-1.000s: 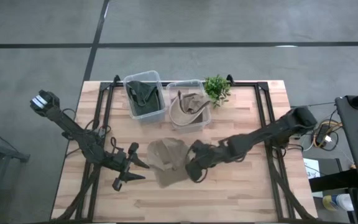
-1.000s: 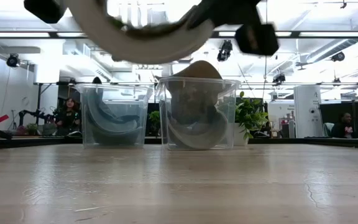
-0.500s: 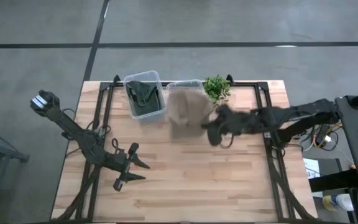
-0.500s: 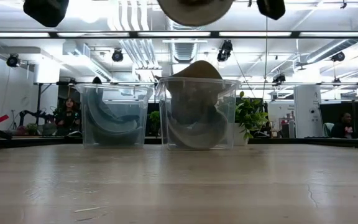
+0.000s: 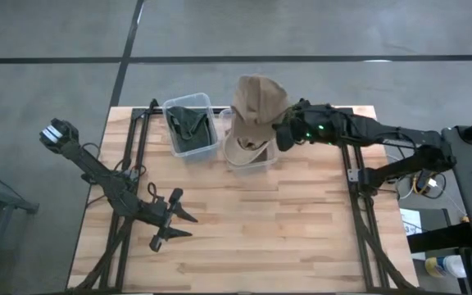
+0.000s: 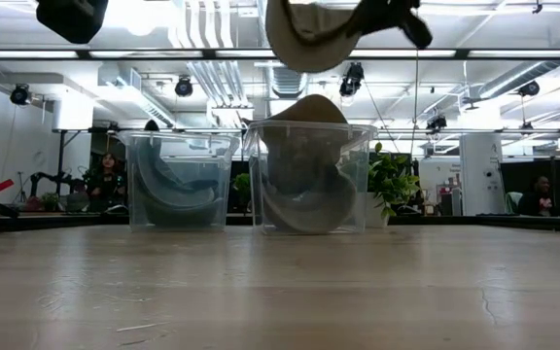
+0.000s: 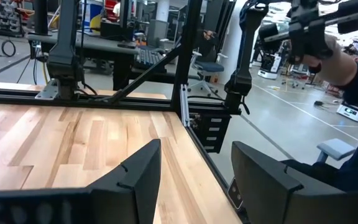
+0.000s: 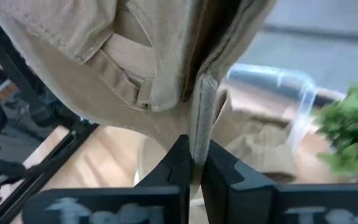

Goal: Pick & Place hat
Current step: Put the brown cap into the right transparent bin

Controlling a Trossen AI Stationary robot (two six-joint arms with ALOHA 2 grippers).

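Tan hat (image 5: 258,100) pinched in right gripper (image 5: 283,133) above clear bin (image 5: 247,156); left gripper (image 5: 173,222) open, idle.

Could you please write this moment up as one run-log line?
right gripper: shut on tan hat, above right bin | bin: already holds tan hat | left gripper: open, idle

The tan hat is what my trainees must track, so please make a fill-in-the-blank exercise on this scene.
1. The right gripper holds the tan hat with its fingers ____.
2. The tan hat hangs above the bin that already holds a ____ hat.
3. The other bin holds a dark ____ hat.
4. The left gripper waits over the table with its fingers ____.

Missing words: shut; tan; green; open
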